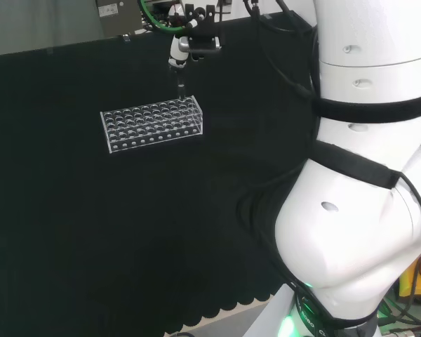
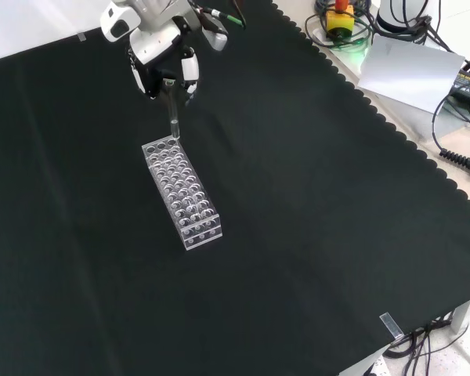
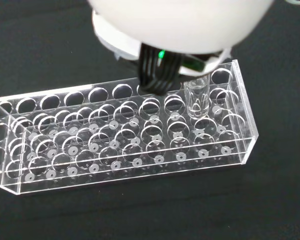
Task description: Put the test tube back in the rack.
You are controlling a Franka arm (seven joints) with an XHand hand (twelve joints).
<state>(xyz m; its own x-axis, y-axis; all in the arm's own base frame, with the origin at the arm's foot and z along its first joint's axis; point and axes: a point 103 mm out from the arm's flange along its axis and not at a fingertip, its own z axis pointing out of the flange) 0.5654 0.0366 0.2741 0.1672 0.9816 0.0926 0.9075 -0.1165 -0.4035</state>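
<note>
A clear plastic rack [image 1: 153,126] with several rows of holes lies on the black cloth. The hand [image 2: 166,64] hangs above the rack's far end [image 2: 160,149] in the front view, fingers curled round a clear test tube [image 2: 173,117] held upright. In the head view the test tube [image 1: 181,90] points down at the rack's right rear corner below the hand [image 1: 179,50]. Seen from the wrist, the test tube's lower end [image 3: 197,97] hovers just over a hole near one end of the rack [image 3: 125,142].
The arm's white links [image 1: 365,175] rise at the right of the head view. Cables and a red-and-yellow stop button [image 2: 341,17] lie beyond the cloth's scalloped edge at the top right of the front view.
</note>
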